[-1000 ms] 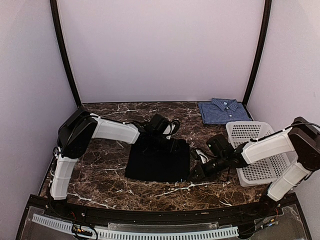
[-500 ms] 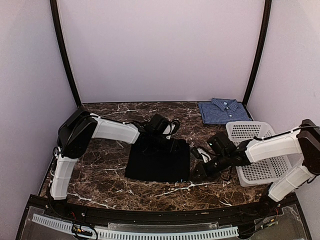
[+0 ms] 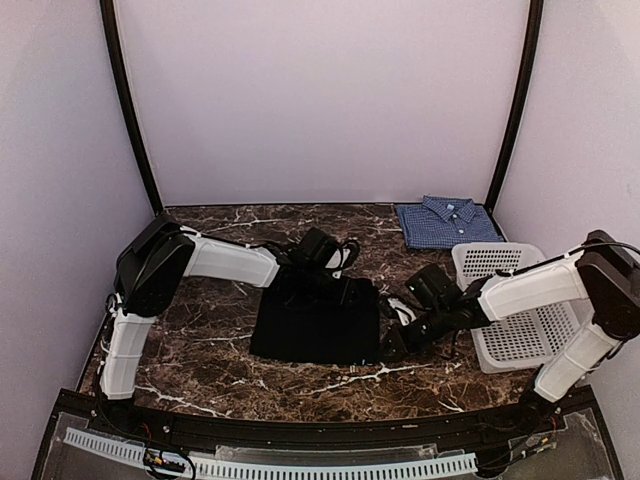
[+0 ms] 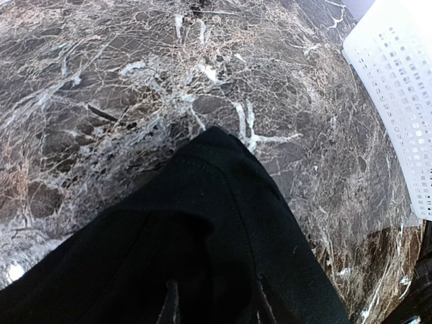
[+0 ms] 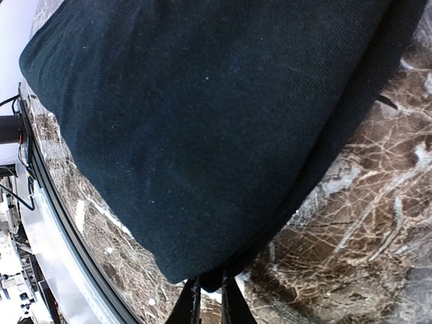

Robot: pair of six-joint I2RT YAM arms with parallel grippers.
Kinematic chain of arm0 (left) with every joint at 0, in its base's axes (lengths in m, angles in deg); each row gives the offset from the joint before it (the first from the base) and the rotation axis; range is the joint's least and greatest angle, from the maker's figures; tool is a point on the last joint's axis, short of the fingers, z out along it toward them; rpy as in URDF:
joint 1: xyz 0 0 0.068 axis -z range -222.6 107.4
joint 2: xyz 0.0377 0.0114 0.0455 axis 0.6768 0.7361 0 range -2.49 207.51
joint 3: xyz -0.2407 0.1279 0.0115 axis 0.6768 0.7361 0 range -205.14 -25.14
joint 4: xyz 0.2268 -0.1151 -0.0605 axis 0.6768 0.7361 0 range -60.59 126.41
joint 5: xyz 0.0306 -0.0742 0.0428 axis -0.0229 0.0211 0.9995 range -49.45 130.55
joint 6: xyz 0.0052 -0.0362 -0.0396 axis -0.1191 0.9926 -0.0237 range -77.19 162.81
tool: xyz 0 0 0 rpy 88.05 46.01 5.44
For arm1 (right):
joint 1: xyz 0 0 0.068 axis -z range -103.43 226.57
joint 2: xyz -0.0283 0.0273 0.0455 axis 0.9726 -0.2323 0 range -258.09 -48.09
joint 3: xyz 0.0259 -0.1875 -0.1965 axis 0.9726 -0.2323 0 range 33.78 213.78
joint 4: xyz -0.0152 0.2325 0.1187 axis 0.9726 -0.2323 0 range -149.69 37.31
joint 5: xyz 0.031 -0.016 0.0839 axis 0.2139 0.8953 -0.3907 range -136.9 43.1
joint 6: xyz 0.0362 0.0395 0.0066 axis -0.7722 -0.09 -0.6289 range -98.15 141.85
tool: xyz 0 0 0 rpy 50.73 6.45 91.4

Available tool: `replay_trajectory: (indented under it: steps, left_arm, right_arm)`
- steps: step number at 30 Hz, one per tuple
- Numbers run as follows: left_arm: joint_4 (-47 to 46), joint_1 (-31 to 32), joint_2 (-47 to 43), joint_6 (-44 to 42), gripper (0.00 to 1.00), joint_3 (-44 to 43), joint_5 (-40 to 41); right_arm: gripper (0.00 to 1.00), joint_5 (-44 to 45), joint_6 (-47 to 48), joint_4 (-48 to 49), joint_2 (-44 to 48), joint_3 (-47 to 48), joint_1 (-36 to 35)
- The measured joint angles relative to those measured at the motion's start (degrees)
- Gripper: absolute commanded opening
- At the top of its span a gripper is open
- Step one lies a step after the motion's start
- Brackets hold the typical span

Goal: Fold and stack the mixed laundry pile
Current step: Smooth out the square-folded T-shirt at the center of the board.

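The black garment (image 3: 315,322) lies folded into a flat rectangle on the marble table (image 3: 215,335), stretched between my two grippers. My left gripper (image 3: 346,290) sits on its far right corner. Cloth fills the gap between those fingers and rises in a ridge towards my wrist, but the jaws are still part open and not yet clamped on it. The corner's tip pokes out just beyond them.

My right gripper (image 5: 212,298) is at the near right corner. Its jaws are drawn almost together, pinching the thin dark edge, and the rest of the cloth spreads away ahead of them.

The blue check shirt (image 3: 445,222) lies folded with its collar showing, well apart from both grippers, far out past my right jaws. The white perforated basket (image 3: 500,262) stands behind my right gripper, alongside that arm.
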Motion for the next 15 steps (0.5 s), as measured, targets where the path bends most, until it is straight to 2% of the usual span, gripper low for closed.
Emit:
replay_trajectory:
  steps: [9, 15]
  left_arm:
    - [-0.5, 0.0, 0.0, 0.0, 0.36, 0.3, 0.0]
    - [-1.1, -0.1, 0.0, 0.0, 0.36, 0.6, -0.2]
  right_arm:
    - [0.17, -0.3, 0.2, 0.9, -1.7, 0.6, -0.2]
    - [0.17, 0.4, 0.5, -0.7, -1.7, 3.5, -1.0]
